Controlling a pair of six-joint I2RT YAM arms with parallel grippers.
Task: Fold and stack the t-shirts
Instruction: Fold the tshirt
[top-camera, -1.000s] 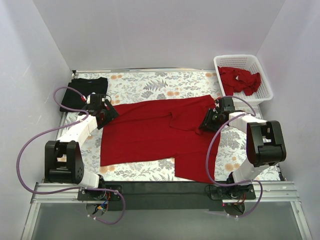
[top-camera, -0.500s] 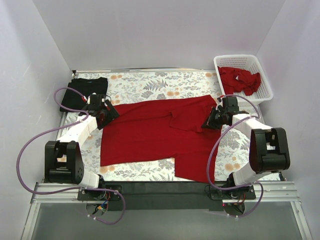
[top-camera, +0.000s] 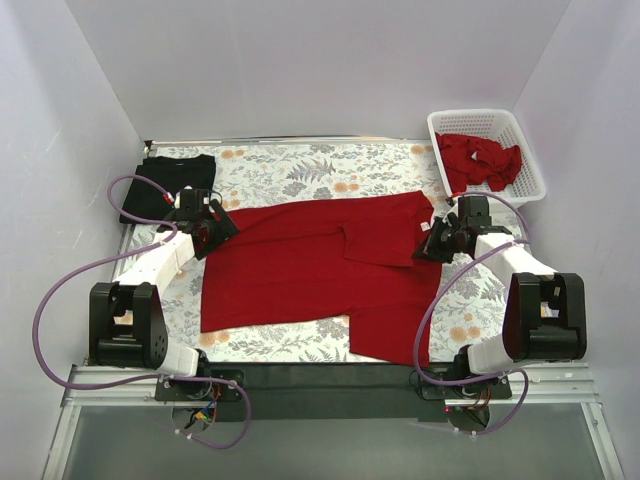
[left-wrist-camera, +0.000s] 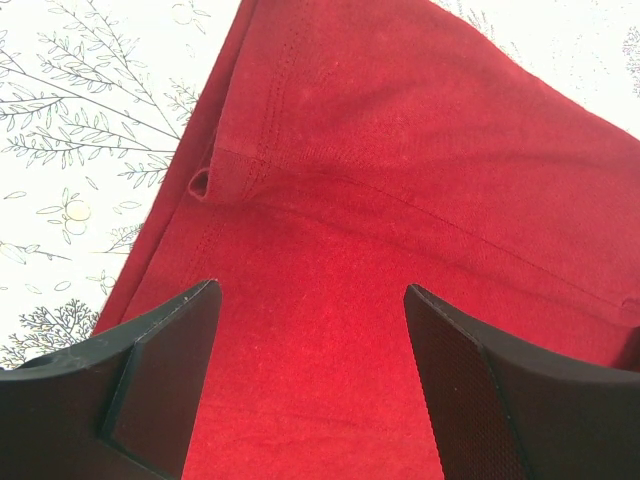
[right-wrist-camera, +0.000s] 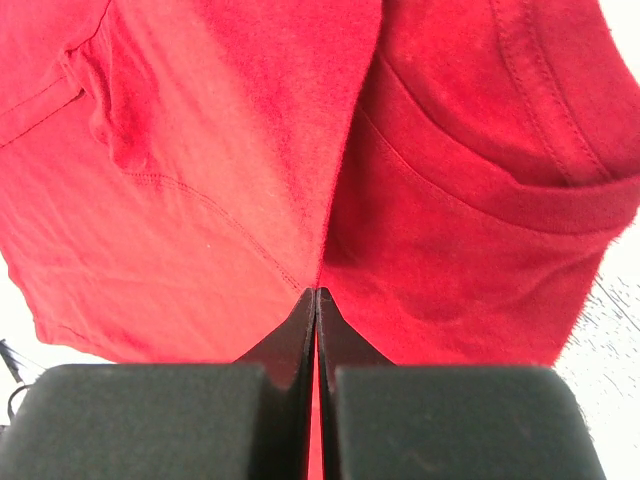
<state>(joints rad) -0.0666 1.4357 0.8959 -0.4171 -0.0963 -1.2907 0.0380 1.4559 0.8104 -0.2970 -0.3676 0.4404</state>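
Overhead, 1 red t-shirt (top-camera: 300, 270) lies spread across the floral tabletop (top-camera: 300, 165), with a black t-shirt (top-camera: 168, 185) lying flat at the far left corner. The wrist views show the grips. The left pincer (left-wrist-camera: 310, 300) stands spread above the red cloth near its stitched edge. The right pincer (right-wrist-camera: 316, 292) is pressed together, pinching a ridge of the same shirt at its right side. The white basket (top-camera: 472, 114), far right, holds crumpled red shirts (top-camera: 480, 160).
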